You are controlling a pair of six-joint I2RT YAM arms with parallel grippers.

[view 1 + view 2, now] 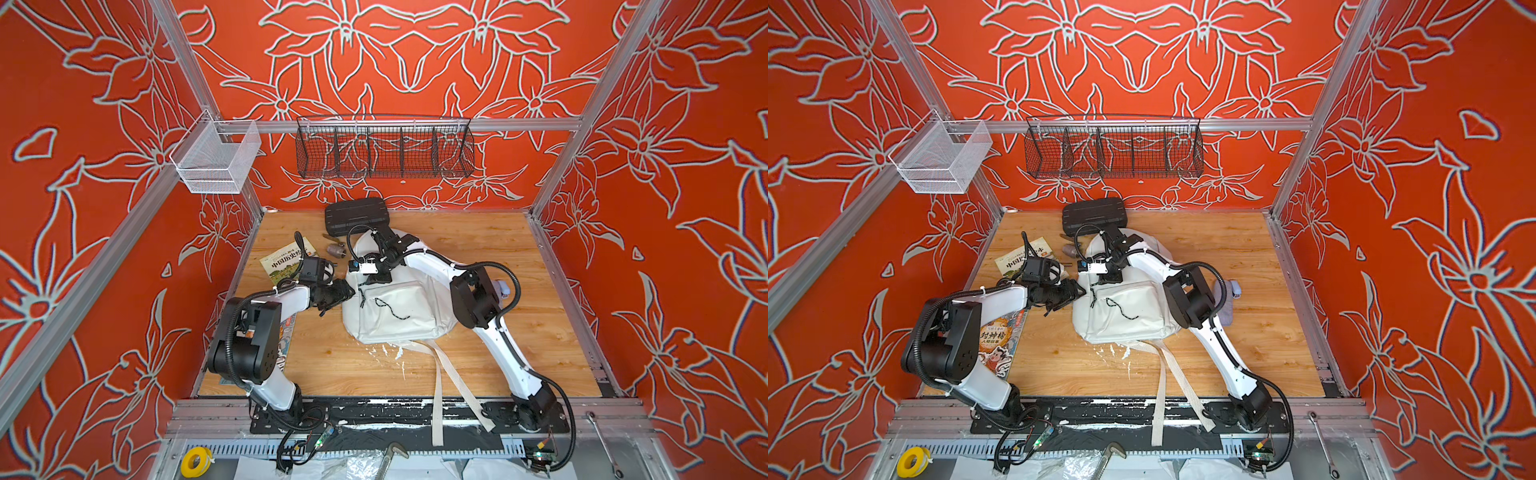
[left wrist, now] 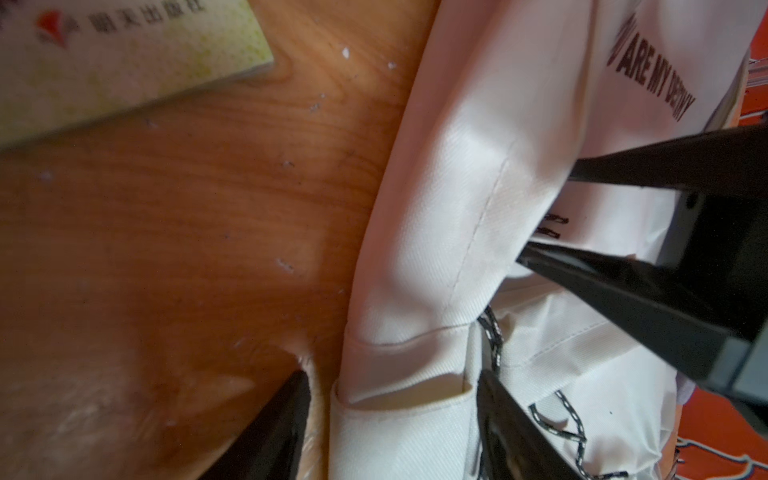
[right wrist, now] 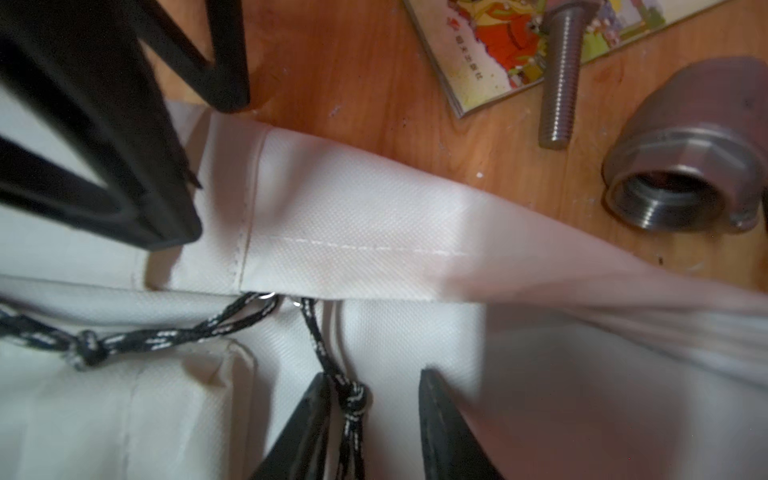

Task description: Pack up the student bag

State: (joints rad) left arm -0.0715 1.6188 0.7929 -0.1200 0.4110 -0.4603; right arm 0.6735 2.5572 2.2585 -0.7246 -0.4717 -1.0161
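Student bag point(image 1: 395, 307), book point(image 1: 286, 259), pipe fitting point(image 1: 334, 250) (both beside)

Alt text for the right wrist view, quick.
The right claw hangs open over the white student bag, a knotted black-and-white zip cord lying against one finger. The left claw straddles the bag's edge. Past that edge, a book, bolt and metal pipe fitting lie on the wooden table.

Woven cloth bag point(image 3: 353, 216) on grainy wood tabletop point(image 2: 187, 208) (dull metal fitting point(image 3: 685, 124)).
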